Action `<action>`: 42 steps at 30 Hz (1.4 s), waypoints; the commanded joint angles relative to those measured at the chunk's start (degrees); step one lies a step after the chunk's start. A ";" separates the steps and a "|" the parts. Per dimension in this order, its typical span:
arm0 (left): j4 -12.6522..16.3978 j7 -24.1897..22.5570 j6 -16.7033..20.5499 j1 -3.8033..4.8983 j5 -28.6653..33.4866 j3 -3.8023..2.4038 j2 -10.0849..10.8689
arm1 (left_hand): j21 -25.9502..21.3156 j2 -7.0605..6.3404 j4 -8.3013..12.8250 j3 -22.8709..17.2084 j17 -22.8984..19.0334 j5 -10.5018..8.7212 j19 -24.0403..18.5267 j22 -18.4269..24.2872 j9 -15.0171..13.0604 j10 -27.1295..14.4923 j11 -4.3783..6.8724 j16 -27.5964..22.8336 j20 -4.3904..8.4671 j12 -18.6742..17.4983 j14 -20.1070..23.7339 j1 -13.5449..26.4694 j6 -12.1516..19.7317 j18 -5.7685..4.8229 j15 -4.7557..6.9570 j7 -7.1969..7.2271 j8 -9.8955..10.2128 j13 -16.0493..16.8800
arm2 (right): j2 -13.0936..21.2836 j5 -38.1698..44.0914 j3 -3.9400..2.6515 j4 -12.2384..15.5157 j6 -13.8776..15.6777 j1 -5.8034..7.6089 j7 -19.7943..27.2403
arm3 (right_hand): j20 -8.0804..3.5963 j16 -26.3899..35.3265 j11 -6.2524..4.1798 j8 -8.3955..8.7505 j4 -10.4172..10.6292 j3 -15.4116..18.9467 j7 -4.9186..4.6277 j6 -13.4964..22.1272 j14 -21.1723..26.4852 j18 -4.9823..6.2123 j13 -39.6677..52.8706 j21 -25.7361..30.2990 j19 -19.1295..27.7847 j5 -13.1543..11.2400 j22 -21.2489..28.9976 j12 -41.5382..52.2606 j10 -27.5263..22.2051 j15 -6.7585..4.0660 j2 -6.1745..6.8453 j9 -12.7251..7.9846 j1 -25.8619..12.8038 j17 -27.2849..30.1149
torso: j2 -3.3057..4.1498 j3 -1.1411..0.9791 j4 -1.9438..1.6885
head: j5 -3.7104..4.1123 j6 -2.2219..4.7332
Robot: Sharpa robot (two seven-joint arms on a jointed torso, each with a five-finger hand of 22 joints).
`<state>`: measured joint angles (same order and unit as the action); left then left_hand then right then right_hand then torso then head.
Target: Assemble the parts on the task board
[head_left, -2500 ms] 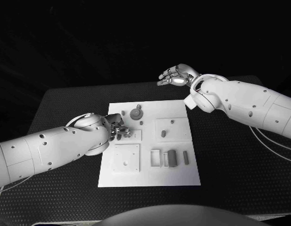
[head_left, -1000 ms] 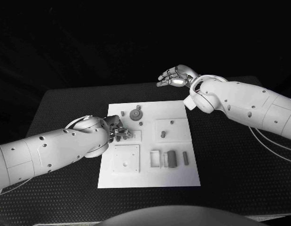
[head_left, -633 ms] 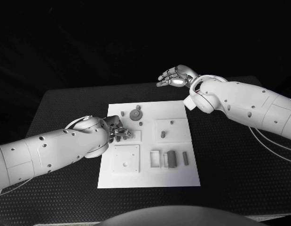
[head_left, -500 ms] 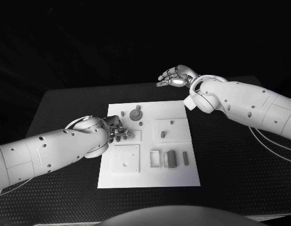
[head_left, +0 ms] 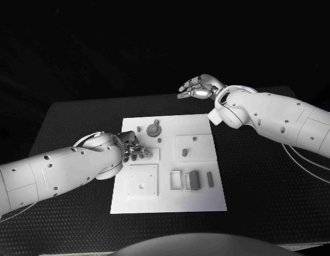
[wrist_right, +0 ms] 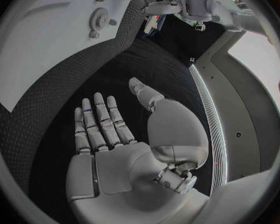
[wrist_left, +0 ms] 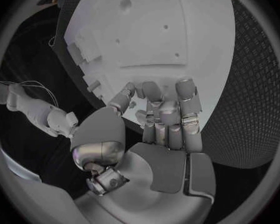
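While the task board [head_left: 169, 160] lies at the centre of the black bench [head_left: 65, 122] in the head view, the left hand [head_left: 133, 146] rests clenched at its 9 o'clock edge; whether it grips a part cannot be told. Small grey parts [head_left: 194, 179] stand toward 5 o'clock. The right hand [head_left: 198, 87] hovers released beyond 12 o'clock.

Left wrist view: fingers [wrist_left: 167, 112] curl over the board [wrist_left: 159, 30].

Right wrist view: fingers [wrist_right: 101, 122] are spread, holding nothing; a gear [wrist_right: 99, 18] lies on the board [wrist_right: 47, 45].

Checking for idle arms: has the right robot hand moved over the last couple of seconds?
No. The right robot hand stays raised beyond the task board's far right corner, at the table's back edge.
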<state>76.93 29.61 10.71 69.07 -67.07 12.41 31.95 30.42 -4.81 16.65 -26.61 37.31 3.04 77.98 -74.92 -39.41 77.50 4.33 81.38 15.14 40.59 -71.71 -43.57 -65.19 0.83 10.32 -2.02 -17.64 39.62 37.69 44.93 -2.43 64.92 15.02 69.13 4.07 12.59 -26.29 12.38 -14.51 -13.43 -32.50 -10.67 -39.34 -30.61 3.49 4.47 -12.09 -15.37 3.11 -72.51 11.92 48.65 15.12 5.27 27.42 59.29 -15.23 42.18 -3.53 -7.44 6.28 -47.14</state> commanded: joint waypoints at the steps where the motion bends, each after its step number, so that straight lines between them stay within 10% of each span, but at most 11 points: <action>1: 0.10 -0.73 0.62 -0.21 -0.18 0.12 0.06 | -0.35 0.03 -0.12 0.40 -0.08 -0.27 -0.04 -0.88 0.10 -0.24 -0.04 -0.05 0.27 0.18 0.05 -0.62 0.25 0.78 0.20 -0.04 0.37 0.07 | 0.03 0.07 -0.02 0.03 -0.76 -0.03 0.30 | 0.11 0.31 -0.18 -0.28 -0.07 0.32 -2.53 0.15 -0.18 -1.01 -0.09 0.36 0.01 -0.30 -0.02 -0.26 0.42 0.21 -0.40 -0.07 -0.38 0.08 | 0.01 0.02 -0.02 | -0.03 0.05; 10: 0.49 -1.43 2.29 -0.18 2.57 -0.46 0.86 | -1.10 -3.07 -0.27 4.85 -0.28 -0.27 -0.87 -0.66 0.03 -0.94 -0.22 -0.38 0.19 -0.13 0.64 3.95 0.85 0.79 0.00 -0.22 0.60 0.05 | -0.02 0.06 -0.02 -0.16 -0.49 -0.06 0.29 | 0.14 0.44 -0.11 -0.25 0.09 0.45 -2.65 0.28 -0.03 -1.04 -0.20 0.52 0.09 -0.30 0.03 -0.35 0.38 0.35 -0.23 -0.16 -0.62 0.12 | -0.03 0.06 -0.04 | -0.10 0.35; 26: 1.74 -1.45 1.61 0.20 8.58 -5.94 3.29 | -1.89 -3.69 -0.03 5.34 -0.52 -0.24 -1.00 -0.35 0.24 -1.69 -0.32 -0.64 0.49 -0.53 1.08 4.03 2.49 1.35 -0.05 -0.42 1.39 -0.12 | -0.14 0.04 -0.02 -0.56 -0.37 -0.17 0.37 | 0.12 0.49 -0.06 -0.24 0.12 0.47 -2.71 0.36 0.01 -1.04 -0.28 0.65 0.15 -0.30 0.08 -0.42 0.35 0.40 -0.09 -0.23 -0.64 0.13 | -0.04 -0.01 0.00 | -0.05 1.01; 33: 0.82 -1.37 -1.14 2.31 10.28 -6.27 4.28 | -2.70 -0.95 0.04 5.64 -0.89 -0.08 -2.06 -0.36 0.51 -2.77 -0.81 -1.25 0.10 -1.19 2.09 0.46 3.39 1.34 -0.58 -0.95 1.83 -0.66 | -0.21 0.04 -0.02 -0.75 -0.42 -0.18 0.39 | 0.11 0.49 -0.06 -0.24 0.10 0.45 -2.71 0.36 0.01 -1.04 -0.29 0.66 0.13 -0.30 -0.04 -0.43 0.36 0.40 -0.10 -0.24 -0.60 0.13 | -0.10 -0.02 -0.04 | -0.24 1.38; 42: -4.80 -2.19 -0.77 3.53 8.74 -6.25 2.64 | -4.58 -1.12 -0.08 7.75 -2.23 -0.11 -4.06 0.20 1.07 -4.95 -1.82 -3.09 -0.78 -2.45 3.87 -0.68 5.33 1.27 -1.55 -1.91 2.76 -1.71 | -0.30 0.00 -0.02 -0.86 -0.38 -0.18 0.38 | 0.11 0.49 -0.05 -0.25 0.11 0.45 -2.72 0.36 0.00 -1.04 -0.30 0.66 0.11 -0.30 -0.14 -0.44 0.37 0.40 -0.09 -0.26 -0.61 0.12 | 0.05 -0.08 0.09 | -0.32 2.29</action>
<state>72.56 28.60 10.40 72.46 -58.12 6.17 34.84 26.08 -5.88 16.54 -19.07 35.11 3.05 74.21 -74.77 -38.38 72.94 2.48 78.54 14.44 38.36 -68.16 -43.88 -60.24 0.97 8.80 -3.84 -15.08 37.95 37.44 44.90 -2.43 64.10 15.03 68.97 4.06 12.59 -26.06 12.38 -14.51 -13.28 -32.34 -10.67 -39.34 -30.61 3.49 4.25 -11.63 -15.37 3.11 -72.64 11.70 48.64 15.12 5.05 27.25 59.06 -15.17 42.15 -3.58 -7.40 5.89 -45.12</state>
